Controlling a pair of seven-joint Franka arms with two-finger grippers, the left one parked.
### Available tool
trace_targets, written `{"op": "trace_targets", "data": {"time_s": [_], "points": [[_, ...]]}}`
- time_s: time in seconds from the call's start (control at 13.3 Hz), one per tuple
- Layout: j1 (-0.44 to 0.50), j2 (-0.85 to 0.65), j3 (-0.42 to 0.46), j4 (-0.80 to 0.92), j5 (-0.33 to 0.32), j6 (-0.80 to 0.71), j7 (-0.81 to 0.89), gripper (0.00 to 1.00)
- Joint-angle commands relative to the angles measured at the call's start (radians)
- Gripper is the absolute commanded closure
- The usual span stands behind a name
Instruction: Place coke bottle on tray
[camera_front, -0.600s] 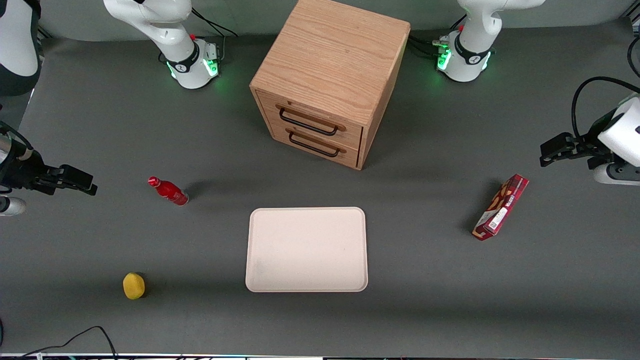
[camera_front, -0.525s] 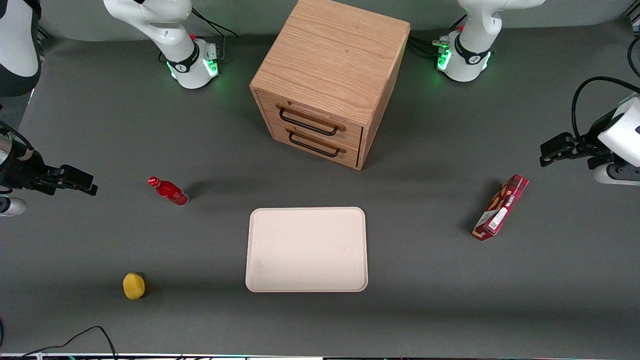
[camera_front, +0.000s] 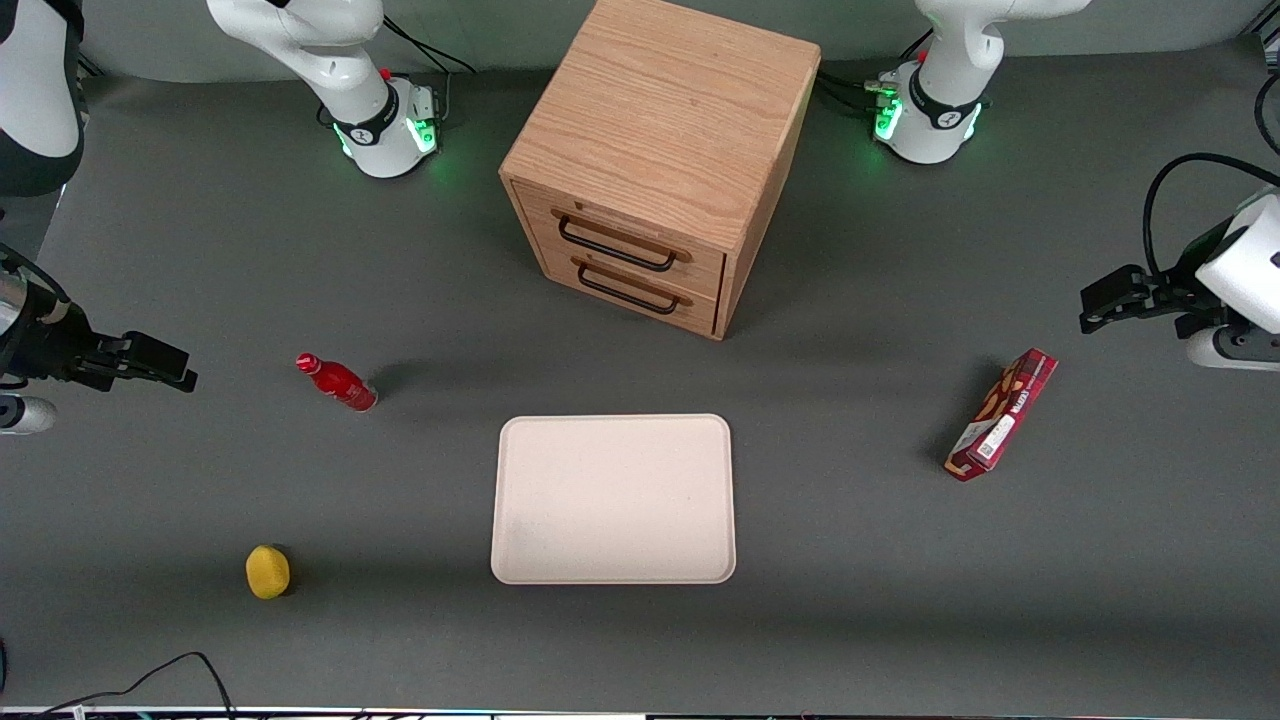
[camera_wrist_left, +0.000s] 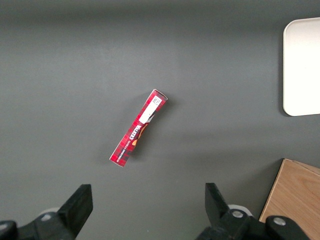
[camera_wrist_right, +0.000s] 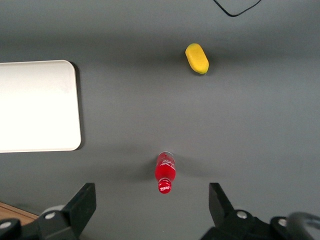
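Lying on its side on the counter (camera_front: 200, 250), coke bottle (camera_front: 338, 384), apart from tray (camera_front: 613, 498). Hovering above and apparently short of it, hand (camera_wrist_right: 152, 207), fingers spread wide, holding nothing.

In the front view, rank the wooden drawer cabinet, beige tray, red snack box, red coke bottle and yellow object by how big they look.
1. Wooden drawer cabinet
2. Pale beige rectangular tray
3. Flat red snack box
4. Small red coke bottle
5. Small yellow object, close to the bottle in size.
The right arm's hand hangs open above the table, apart from the bottle.
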Motion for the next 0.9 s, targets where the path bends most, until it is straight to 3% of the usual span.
{"op": "trace_targets", "data": {"time_s": [0.0,0.82], "points": [[-0.008,0.001,0.008,-0.014,0.000,-0.010,-0.009,0.00],[-0.005,-0.001,0.013,-0.054,-0.011,0.006,-0.012,0.00]]}}
